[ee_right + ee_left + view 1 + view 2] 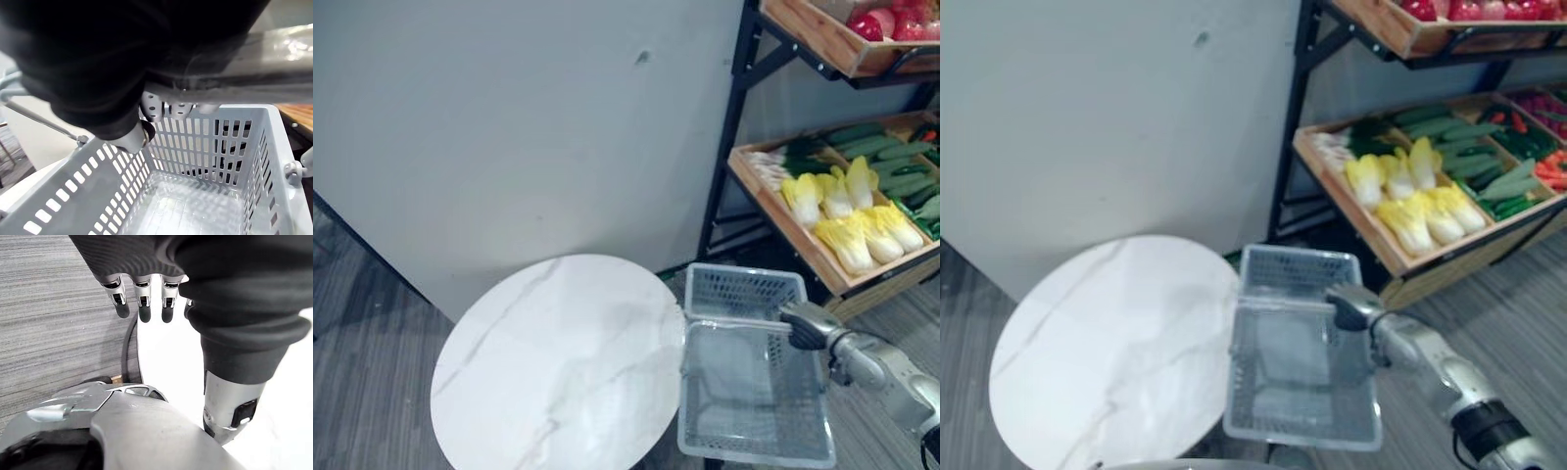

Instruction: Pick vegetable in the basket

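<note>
Holding the empty basket (744,289) by its handle (734,321) — right hand (808,326) curled round it. Shelf tray (783,220) carries the cabbages (857,240) — probably light, leafy, bruisable; grasp the firm white base. Left hand (143,296) hangs loose, holding nothing.

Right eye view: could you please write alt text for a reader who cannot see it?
The robot's right hand grips the handle of an empty grey basket beside a round white table. Behind it, a wooden shelf holds napa cabbages and cucumbers.
</note>
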Controlling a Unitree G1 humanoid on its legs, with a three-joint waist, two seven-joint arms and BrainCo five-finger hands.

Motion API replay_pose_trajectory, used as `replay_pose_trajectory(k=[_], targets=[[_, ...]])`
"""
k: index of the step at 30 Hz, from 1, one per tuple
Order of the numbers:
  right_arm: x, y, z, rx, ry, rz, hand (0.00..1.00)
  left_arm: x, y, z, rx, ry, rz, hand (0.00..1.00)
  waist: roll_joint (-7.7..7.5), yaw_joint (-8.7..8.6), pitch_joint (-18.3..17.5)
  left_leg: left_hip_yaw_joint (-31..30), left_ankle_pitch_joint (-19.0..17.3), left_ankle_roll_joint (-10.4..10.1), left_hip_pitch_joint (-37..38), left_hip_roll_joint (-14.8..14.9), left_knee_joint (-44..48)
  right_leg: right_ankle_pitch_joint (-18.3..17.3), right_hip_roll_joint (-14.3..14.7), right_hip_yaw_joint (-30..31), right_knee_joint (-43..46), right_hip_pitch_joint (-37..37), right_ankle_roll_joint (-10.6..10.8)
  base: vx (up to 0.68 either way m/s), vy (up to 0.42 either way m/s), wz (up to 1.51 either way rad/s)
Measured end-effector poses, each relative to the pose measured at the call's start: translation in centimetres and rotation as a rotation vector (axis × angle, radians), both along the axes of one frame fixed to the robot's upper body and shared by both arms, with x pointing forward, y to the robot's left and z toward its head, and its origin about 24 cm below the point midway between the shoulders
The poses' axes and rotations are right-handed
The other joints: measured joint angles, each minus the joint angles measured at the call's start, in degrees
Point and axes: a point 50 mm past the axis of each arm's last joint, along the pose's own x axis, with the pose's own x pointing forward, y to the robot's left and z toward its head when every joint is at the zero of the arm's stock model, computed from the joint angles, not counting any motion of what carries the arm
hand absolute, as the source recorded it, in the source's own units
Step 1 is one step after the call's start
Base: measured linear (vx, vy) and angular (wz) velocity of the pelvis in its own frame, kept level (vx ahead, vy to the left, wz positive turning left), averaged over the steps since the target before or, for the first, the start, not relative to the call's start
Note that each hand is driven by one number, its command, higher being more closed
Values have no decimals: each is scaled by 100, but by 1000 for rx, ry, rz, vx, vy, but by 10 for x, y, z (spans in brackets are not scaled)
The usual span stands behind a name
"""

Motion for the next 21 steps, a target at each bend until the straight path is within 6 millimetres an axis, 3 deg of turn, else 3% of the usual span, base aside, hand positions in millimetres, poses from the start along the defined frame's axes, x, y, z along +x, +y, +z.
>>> replay_pose_trajectory(k=[3,4,5,6,7,8,10,14,16,17,21], targets=[[1,-1,3,20,-24,-22,100,0,1,0,3,0,-12,0,-67,-60,42,226,-58,113,-79,-93,58,149,-23,356,-9,-185,167,-111,103,-50],[3,3,6,25,-57,-25,100,5,3,1,8,-8,-33,0,-43,-106,28,516,-200,267,-383,-85,362,626,58,735,-79,-531,319,-186,136,-106],[4,10,7,45,-75,-16,100,13,4,2,12,-18,-56,0,-31,-136,29,799,-141,458,-561,-33,368,1469,201,903,-553,-739,374,-269,165,-166],[6,18,10,66,-93,-1,100,15,1,0,4,-5,-79,0,152,-62,204,1230,-15,572,-528,176,219,1103,218,325,11,-831,-55,-226,137,-135],[5,19,8,66,-87,7,100,17,1,0,4,-5,-92,0,160,-101,243,1330,68,566,-489,192,112,467,142,-160,763,-921,-632,-191,98,-120],[4,21,6,68,-78,14,100,18,3,1,12,-7,-116,0,133,-139,250,1530,177,590,-354,206,-31,-461,-147,-908,2051,-908,-834,-92,66,-85],[5,21,7,64,-80,14,100,19,4,2,14,-3,-152,0,96,-121,243,1860,204,610,-333,302,31,-953,-632,-1397,3074,-655,-921,-139,45,-90],[3,25,-1,63,-45,28,100,19,7,2,19,1,-162,0,94,-22,183,2421,391,487,-377,726,96,-912,-1075,-1323,3495,-127,-806,-106,-114,-93],[3,34,-5,81,-41,47,100,14,14,3,34,15,-161,0,-37,72,-87,2748,548,385,-687,946,229,-473,-1269,-1281,2614,140,-284,-90,-304,-102],[6,38,-3,79,-55,57,100,19,16,4,43,6,-163,0,-84,95,-142,2849,679,387,-877,1085,326,-647,-1057,-1368,1830,244,13,-70,-286,-91],[16,44,6,53,-89,88,100,22,5,1,7,11,-164,0,101,104,-155,3124,1226,359,-835,1389,190,-644,-571,-1466,437,581,16,-106,-336,-94]])
